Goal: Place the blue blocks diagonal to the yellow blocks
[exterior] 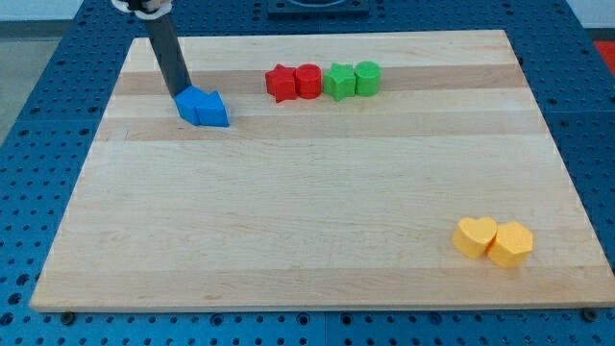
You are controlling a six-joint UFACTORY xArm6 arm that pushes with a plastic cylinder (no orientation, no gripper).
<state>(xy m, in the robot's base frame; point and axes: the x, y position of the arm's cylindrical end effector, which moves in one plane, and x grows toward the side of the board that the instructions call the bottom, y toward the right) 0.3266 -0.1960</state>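
Two blue blocks (203, 108) sit touching each other at the view's upper left of the wooden board (307, 250); their exact shapes are hard to make out. My tip (181, 93) rests against the upper left edge of the left blue block. A yellow heart-shaped block (475, 236) and a yellow hexagonal block (510, 244) sit touching at the view's lower right, far from the blue ones.
Along the view's top middle stand a red star-like block (281, 83), a red cylinder (307, 81), a green star-like block (339, 81) and a green cylinder (367, 78) in a row. A blue perforated table (38, 144) surrounds the board.
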